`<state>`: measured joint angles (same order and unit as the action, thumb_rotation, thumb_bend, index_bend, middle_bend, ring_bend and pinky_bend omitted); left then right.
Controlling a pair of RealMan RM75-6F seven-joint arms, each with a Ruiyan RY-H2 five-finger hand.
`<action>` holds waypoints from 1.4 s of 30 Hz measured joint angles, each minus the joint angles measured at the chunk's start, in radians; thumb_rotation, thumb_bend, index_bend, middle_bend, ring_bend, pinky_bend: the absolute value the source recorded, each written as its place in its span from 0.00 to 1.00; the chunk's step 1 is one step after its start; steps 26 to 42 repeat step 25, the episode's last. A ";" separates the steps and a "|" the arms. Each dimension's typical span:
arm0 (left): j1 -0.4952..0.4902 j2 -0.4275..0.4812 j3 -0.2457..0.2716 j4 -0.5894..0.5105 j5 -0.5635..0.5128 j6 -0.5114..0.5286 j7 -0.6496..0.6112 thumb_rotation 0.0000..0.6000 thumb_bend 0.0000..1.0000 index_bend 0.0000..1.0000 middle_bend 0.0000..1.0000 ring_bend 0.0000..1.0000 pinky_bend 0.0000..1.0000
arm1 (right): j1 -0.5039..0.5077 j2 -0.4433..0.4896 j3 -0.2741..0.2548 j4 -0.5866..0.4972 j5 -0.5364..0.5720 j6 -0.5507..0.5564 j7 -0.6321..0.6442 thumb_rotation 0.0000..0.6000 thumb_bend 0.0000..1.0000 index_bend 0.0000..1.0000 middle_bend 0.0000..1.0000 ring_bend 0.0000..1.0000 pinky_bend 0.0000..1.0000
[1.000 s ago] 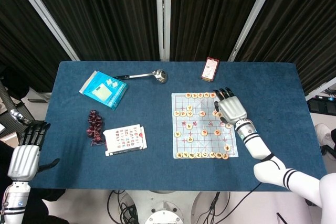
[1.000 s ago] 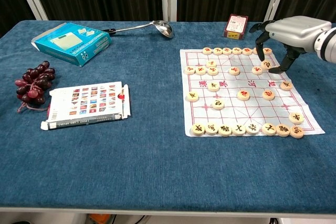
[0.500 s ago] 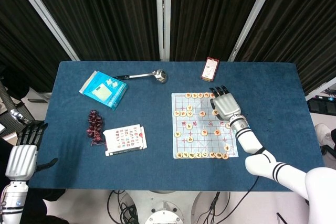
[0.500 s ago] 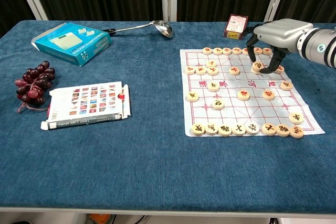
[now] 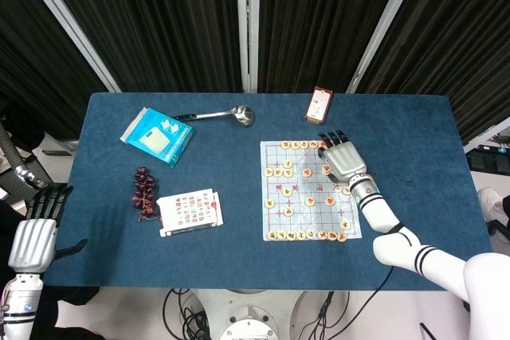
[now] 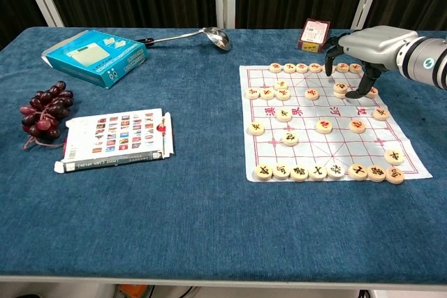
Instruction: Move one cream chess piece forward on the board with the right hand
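The paper chess board (image 6: 328, 146) lies on the right half of the blue table, with cream round pieces along its near and far rows and scattered between. My right hand (image 6: 370, 45) hovers over the board's far right corner, fingers spread and curved down. Its thumb tip stands just right of a cream piece (image 6: 341, 88) that rests on the board; the other fingers are lifted clear of it. In the head view the right hand (image 5: 344, 161) covers that corner of the board (image 5: 311, 212). My left hand (image 5: 33, 238) hangs off the table's left edge, fingers straight, holding nothing.
A small red box (image 6: 316, 34) stands just beyond the board. A metal ladle (image 6: 188, 35), a blue box (image 6: 94, 56), dark grapes (image 6: 45, 109) and a flat printed box (image 6: 115, 139) lie on the table's left half.
My right hand shifted left over the board's far right pieces and came down a little, and opened its fingers around one cream piece. The left hand barely moved.
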<state>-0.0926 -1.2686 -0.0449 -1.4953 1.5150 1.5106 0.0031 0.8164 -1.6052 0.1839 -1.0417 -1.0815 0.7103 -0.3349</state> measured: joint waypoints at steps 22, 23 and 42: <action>-0.013 0.037 -0.016 -0.059 -0.009 -0.006 0.092 1.00 0.09 0.03 0.05 0.00 0.03 | -0.545 0.359 -0.175 -0.425 -0.246 0.721 0.196 1.00 0.15 0.00 0.00 0.00 0.00; -0.015 0.039 -0.017 -0.060 -0.011 -0.009 0.099 1.00 0.09 0.03 0.05 0.00 0.03 | -0.577 0.363 -0.187 -0.426 -0.259 0.753 0.212 1.00 0.16 0.00 0.00 0.00 0.00; -0.022 0.041 -0.019 -0.062 -0.016 -0.020 0.114 1.00 0.09 0.03 0.05 0.00 0.03 | -0.615 0.365 -0.201 -0.425 -0.279 0.790 0.237 1.00 0.16 0.00 0.00 0.00 0.00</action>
